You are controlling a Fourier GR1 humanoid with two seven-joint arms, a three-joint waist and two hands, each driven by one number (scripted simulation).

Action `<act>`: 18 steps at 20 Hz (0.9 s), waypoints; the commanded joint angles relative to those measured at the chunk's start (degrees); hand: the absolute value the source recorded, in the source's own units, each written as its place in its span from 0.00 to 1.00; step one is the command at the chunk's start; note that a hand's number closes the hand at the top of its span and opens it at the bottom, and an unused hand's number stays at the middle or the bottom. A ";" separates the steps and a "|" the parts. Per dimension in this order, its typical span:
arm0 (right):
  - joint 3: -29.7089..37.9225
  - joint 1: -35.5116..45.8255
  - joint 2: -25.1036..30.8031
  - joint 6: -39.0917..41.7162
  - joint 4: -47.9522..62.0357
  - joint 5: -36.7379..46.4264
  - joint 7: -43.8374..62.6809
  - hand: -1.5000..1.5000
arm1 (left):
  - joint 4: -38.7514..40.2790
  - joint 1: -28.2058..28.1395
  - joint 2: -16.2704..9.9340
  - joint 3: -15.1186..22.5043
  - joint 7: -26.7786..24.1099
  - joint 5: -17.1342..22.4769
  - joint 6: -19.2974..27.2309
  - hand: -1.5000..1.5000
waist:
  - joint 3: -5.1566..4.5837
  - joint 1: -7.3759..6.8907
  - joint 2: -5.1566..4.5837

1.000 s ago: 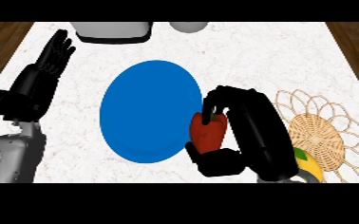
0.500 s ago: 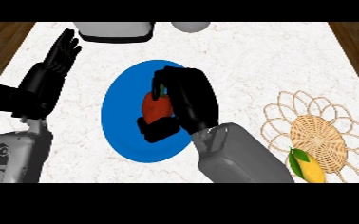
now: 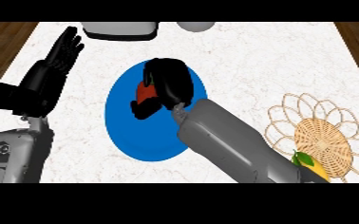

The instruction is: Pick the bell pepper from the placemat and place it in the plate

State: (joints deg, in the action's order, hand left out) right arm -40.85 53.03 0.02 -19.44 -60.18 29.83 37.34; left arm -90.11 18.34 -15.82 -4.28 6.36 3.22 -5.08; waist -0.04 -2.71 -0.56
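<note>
Right hand (image 3: 168,83) curls around the red bell pepper (image 3: 146,93), holding it over the blue plate (image 3: 126,133).

white speckled counter (image 3: 252,57) bears blue plate (image 3: 123,128), woven placemat (image 3: 319,135), grey items at the back.

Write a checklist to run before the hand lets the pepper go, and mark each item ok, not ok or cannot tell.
1. Right hand curled round the pepper: ok.
2. Pepper over the blue plate, inside its rim: ok.
3. Pepper resting on the plate, not held above it: cannot tell.
4. Bare plate around the pepper, nothing else on it: ok.
5. Left hand open at the left, away from the plate: ok.
6. Placemat at the right no longer holds the pepper: ok; a yellow fruit lies at its near edge.
</note>
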 commanded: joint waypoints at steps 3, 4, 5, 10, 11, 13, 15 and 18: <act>-5.81 0.96 -0.02 -11.53 10.67 -10.60 -2.65 0.00 | 4.38 3.65 0.39 0.21 -2.02 -1.34 -0.04 0.50 | 0.00 -0.97 -0.54; -5.76 4.09 -0.02 -11.41 10.55 -14.07 -0.92 0.00 | 2.37 1.34 0.90 0.92 -1.28 -0.09 -1.23 0.50 | 0.00 -2.01 -0.47; -7.71 4.18 -0.02 -11.21 9.35 -16.61 -0.12 0.00 | 0.31 4.05 1.38 1.39 2.58 -0.62 0.54 0.50 | 0.04 -2.11 -0.33; -5.75 2.57 -0.02 -16.52 11.30 -24.57 -12.95 0.00 | -0.16 0.30 0.42 0.62 -0.55 0.85 -2.19 0.50 | 0.05 -3.17 -0.70; -6.69 2.59 -0.02 -17.94 10.45 -26.04 -13.65 0.00 | -0.76 1.74 0.44 0.94 0.49 -0.27 -1.15 0.50 | 0.07 -2.43 -0.48; -6.16 3.65 -0.02 -22.92 10.32 -27.29 -15.39 0.00 | 0.57 1.39 2.72 2.71 -1.05 -2.25 0.63 0.50 | 0.06 -2.69 -0.64; -4.20 4.57 -0.02 -27.11 9.47 -28.90 -17.24 0.00 | 2.11 1.92 2.22 1.77 -1.59 -1.78 0.21 0.50 | 0.06 -2.09 -0.62; -2.41 5.09 -0.02 -27.02 7.37 -35.66 -19.71 0.00 | 2.10 4.94 1.42 0.75 2.11 -0.72 0.06 0.50 | 0.08 -1.27 -0.34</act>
State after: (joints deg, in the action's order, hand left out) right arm -44.82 56.91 0.00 -43.23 -50.98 0.12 20.40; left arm -88.64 20.87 -14.25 -3.18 6.23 2.23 -5.19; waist 0.02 -4.48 -1.04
